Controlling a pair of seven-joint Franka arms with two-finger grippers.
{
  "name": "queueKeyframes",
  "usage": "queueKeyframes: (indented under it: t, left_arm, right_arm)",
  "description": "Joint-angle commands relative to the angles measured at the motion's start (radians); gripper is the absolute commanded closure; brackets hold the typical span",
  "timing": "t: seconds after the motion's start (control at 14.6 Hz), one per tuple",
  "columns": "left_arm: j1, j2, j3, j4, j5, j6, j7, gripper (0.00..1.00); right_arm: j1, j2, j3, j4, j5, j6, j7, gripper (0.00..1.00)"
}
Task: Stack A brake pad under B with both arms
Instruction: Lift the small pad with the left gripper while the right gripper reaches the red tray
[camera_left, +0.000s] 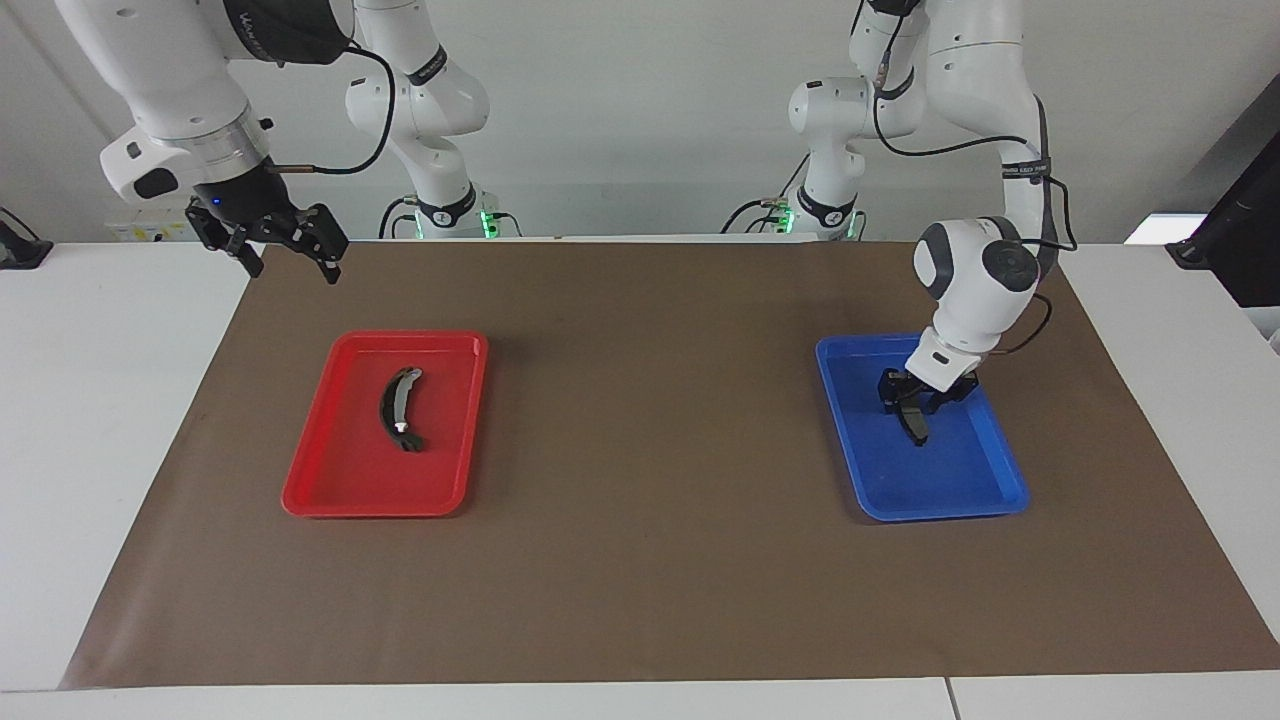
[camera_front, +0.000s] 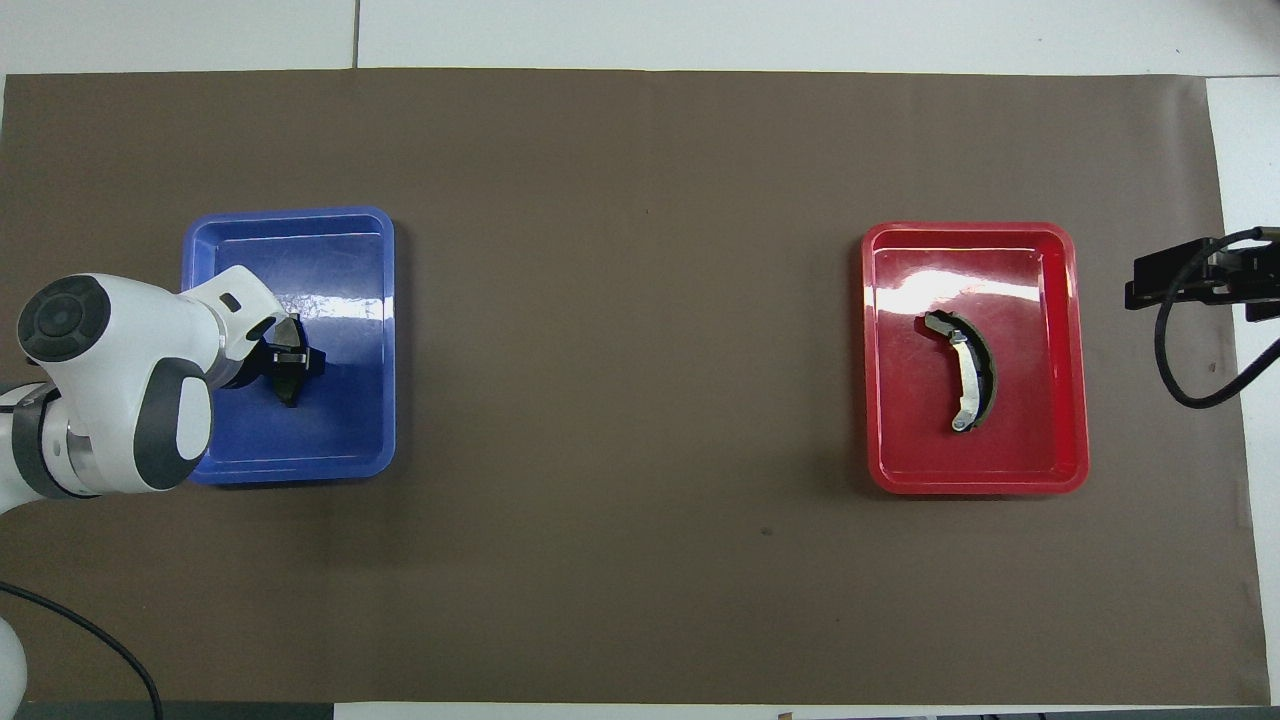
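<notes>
The short dark grey A brake pad (camera_left: 916, 426) lies in the blue tray (camera_left: 960, 492) at the left arm's end of the table; it also shows in the overhead view (camera_front: 291, 388). My left gripper (camera_left: 912, 402) is down in that tray, open, with its fingers on either side of the pad's middle. The long crescent B (camera_left: 398, 410) lies in the red tray (camera_left: 340, 490) at the right arm's end (camera_front: 968, 372). My right gripper (camera_left: 295, 270) is open and empty, held high over the mat's edge and waiting (camera_front: 1168, 275).
A brown mat (camera_left: 640, 560) covers the table between the two trays. The blue tray (camera_front: 300, 235) and red tray (camera_front: 1062, 300) stand far apart. A black cable (camera_front: 1175, 370) hangs from the right arm near the mat's edge.
</notes>
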Motion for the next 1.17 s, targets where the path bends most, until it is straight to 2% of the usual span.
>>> queueKeyframes:
  t: [0.0, 0.07, 0.27, 0.41, 0.62, 0.82, 1.03, 1.1]
  left_arm:
    - [0.000, -0.001, 0.007, -0.010, 0.006, 0.021, -0.002, 0.69]
    - [0.001, -0.001, 0.007, -0.008, 0.006, 0.021, -0.002, 0.76]
    - [0.001, -0.020, 0.010, 0.004, 0.006, 0.003, -0.004, 0.77]
    - [-0.003, -0.040, 0.011, 0.032, 0.006, -0.057, -0.005, 0.76]
    - [-0.016, -0.076, 0.011, 0.095, 0.006, -0.195, -0.010, 0.76]
    - [-0.068, -0.104, 0.010, 0.130, 0.008, -0.275, -0.037, 0.76]
    - [-0.179, -0.104, 0.008, 0.136, 0.051, -0.275, -0.174, 0.77]
    - [-0.224, -0.104, 0.008, 0.138, 0.051, -0.272, -0.209, 0.79]
  right_arm:
    - [-0.009, -0.023, 0.001, -0.032, 0.008, 0.027, -0.018, 0.00]
    - [-0.009, -0.023, 0.001, -0.032, 0.008, 0.027, -0.018, 0.00]
    - [-0.009, -0.023, 0.001, -0.032, 0.008, 0.026, -0.018, 0.00]
    - [-0.011, -0.029, 0.001, -0.046, 0.017, 0.029, -0.018, 0.00]
    - [-0.009, -0.087, 0.001, -0.196, 0.020, 0.128, 0.004, 0.00]
    - [0.001, -0.167, 0.002, -0.458, 0.022, 0.362, -0.005, 0.00]
    - [0.005, -0.111, 0.002, -0.526, 0.023, 0.430, -0.081, 0.00]
    - [0.005, -0.088, 0.002, -0.558, 0.023, 0.490, -0.115, 0.00]
